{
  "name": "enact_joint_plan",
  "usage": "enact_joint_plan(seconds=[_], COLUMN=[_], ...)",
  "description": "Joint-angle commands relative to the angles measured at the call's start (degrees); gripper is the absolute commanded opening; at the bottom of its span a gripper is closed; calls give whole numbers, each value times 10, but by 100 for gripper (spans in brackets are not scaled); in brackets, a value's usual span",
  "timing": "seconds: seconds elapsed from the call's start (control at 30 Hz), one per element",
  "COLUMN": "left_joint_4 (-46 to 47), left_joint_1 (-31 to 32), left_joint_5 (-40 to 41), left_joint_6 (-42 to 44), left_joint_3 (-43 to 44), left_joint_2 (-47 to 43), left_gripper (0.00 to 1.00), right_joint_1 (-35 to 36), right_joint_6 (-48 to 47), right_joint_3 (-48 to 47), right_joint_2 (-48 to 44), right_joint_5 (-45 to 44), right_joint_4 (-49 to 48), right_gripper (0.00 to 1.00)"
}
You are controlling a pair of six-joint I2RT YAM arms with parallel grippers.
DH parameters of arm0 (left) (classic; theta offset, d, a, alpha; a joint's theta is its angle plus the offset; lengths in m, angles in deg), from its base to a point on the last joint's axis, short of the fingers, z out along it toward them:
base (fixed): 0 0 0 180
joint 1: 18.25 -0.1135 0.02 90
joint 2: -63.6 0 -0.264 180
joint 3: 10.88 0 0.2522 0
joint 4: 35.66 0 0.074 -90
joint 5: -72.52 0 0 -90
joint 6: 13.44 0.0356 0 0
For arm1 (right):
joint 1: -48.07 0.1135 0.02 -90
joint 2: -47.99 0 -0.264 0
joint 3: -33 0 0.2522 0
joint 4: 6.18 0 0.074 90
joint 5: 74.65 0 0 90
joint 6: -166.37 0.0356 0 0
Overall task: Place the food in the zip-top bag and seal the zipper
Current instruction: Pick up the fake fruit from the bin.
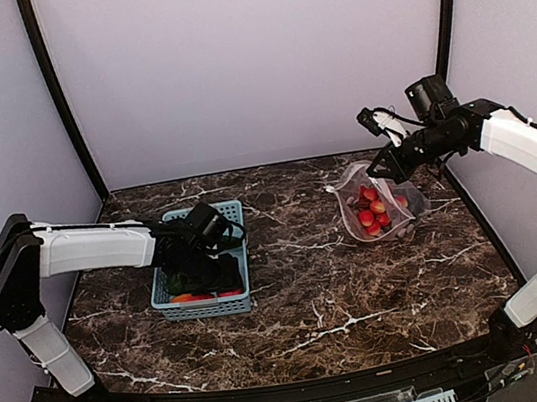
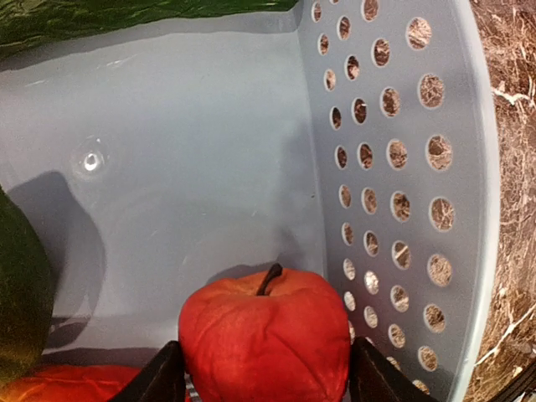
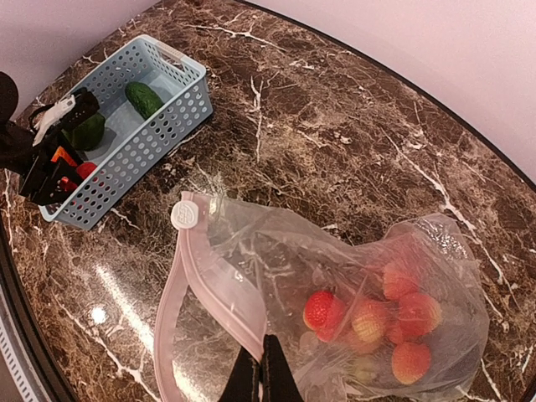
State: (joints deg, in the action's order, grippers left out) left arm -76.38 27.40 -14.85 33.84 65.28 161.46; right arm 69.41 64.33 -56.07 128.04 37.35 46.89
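1. The left gripper (image 1: 201, 272) is down inside the blue basket (image 1: 204, 308), at the middle left of the top view.
2. In the left wrist view its two black fingers (image 2: 155, 381) are spread apart at the bottom edge. One is on each side of a red apple (image 2: 264, 335).
3. The fingers are right beside the apple's skin. I cannot tell if they squeeze it.
4. The apple sits on the basket floor with its dark stem pointing up, near the wall with the round holes.
5. An orange-red pepper (image 2: 67, 383) peeks in at the bottom left corner of that view. Something green (image 2: 21, 285) lies just above it at the left edge.
6. In the right wrist view the basket is in the upper left. A green cucumber (image 3: 144, 98) and a green avocado (image 3: 85, 131) lie in it.
7. The zip-top bag (image 3: 335, 260) is at the middle right of the top view, well apart from the basket. Its lower end rests on the dark marble table (image 1: 343, 291).
8. The right gripper (image 3: 265, 352) has its fingers pressed together on the bag's edge and pinches it, right by the zipper (image 3: 219, 289).
9. The zipper is a pink strip. Its two sides bow apart, so the bag's mouth is open. A small white tab (image 3: 184, 215) sits at its top end.
10. Red and peach fruits (image 3: 377, 322) are piled in the bottom of the bag, at the lower right of the right wrist view.
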Motion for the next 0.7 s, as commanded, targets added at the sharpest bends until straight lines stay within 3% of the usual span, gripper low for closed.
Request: enact_joint_plan(seconds=[0.0, 0.1, 0.23, 0.5, 0.67], left_joint_4=[0, 10, 2, -29, 100], left_joint_1=[0, 0, 0, 1, 10], left_joint_5=[-13, -12, 14, 93, 33], left_joint_6=[-9, -16, -7, 56, 131], left_joint_3=[5, -8, -9, 6, 13], left_joint_2=[14, 13, -15, -175, -227], left_gripper=[65, 60, 45, 34, 29], right_joint_1=[-1, -1, -1, -1, -1], right_joint_6=[-7, -8, -11, -13, -11], right_joint_3=[-1, -1, 1, 11, -1], right_joint_2=[7, 6, -1, -22, -25], right_joint_5=[-4, -6, -12, -15, -10], right_joint_4=[6, 6, 6, -5, 3], right_gripper=[0, 0, 0, 0, 0])
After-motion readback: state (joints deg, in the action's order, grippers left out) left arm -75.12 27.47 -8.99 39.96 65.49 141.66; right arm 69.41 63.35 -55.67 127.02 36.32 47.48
